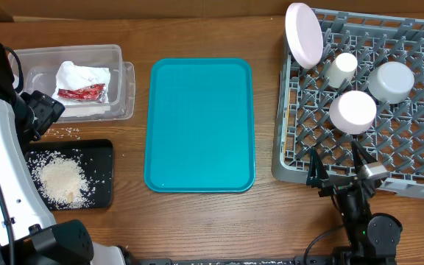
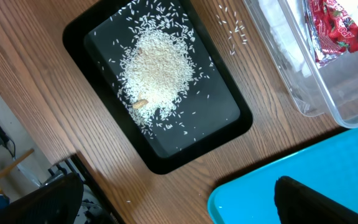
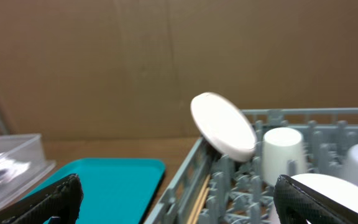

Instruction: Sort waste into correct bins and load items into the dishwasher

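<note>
Waste and dishes looked all but sorted, with the left arm hanging idle and the right arm moving, jaws spread wide and nothing between them. Left of the teal serving tray (image 1: pixel 201 125), toward its far end, the crumpled napkin (image 1: pixel 79 76) and red wrapper (image 1: pixel 82 93) lay in the clear tub (image 1: pixel 116 55). Toward its near end on the same side, a heap of rice (image 1: pixel 61 179) sat in the black tray (image 1: pixel 101 154). Right of the teal tray, the grey dish rack (image 1: pixel 418 147) held the pale plate (image 1: pixel 304 34) on edge, the white cup (image 1: pixel 341 68) and the two white bowls (image 1: pixel 352 112) mouth-down. Wooden chopsticks (image 3: pixel 199 196) lay low along the rack wall facing the teal tray. Your left gripper (image 2: pixel 179 183) hung above the table left of the teal tray. Your right gripper (image 1: pixel 338 173) hung to its right, about level with its near edge.

What seemed left to you was a thin scatter of stray rice grains (image 1: pixel 68 132) on bare wood, left of the teal tray and about level with its middle. They looked too fine to pinch one at a time. You would have done best to lower the left fingers (image 2: pixel 303 199) flat to the wood and sweep the grains together toward the black tray's rim. A slow stroke would have kept them from skittering and spared the tub a nudge. Your right arm had no call to move.
</note>
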### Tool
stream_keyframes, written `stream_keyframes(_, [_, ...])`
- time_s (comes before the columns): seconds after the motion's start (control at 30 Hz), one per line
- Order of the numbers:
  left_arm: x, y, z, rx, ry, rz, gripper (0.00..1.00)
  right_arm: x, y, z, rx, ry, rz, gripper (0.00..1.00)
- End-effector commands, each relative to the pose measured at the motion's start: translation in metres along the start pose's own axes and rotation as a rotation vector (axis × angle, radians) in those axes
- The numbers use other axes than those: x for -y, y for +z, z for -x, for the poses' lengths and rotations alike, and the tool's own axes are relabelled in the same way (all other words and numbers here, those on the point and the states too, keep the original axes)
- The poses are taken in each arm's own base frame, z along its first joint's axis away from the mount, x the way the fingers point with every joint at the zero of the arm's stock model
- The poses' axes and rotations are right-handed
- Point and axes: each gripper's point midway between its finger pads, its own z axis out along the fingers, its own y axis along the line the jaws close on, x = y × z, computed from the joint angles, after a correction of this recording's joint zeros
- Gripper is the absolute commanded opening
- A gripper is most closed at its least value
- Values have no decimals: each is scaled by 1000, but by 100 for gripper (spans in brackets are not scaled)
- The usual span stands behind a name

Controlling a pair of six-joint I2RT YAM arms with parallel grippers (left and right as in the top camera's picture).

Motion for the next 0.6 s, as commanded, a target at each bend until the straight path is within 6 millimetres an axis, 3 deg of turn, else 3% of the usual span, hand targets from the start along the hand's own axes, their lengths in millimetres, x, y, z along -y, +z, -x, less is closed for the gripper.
stream_keyframes(0.0, [-1, 2, 1, -4, 17, 8, 100, 13, -1, -7, -13, -4, -68, 100])
stream_keyframes(0.2, [-1, 2, 1, -4, 17, 8, 100, 25, -5, -35, -129, 13, -126, 100])
stream_keyframes(0.4, [-1, 2, 1, -4, 17, 8, 100, 46, -8, -32, -110, 4, -246, 100])
stream_keyframes(0.57, [-1, 2, 1, -4, 17, 8, 100, 50, -9, -31, -107, 3, -266, 100])
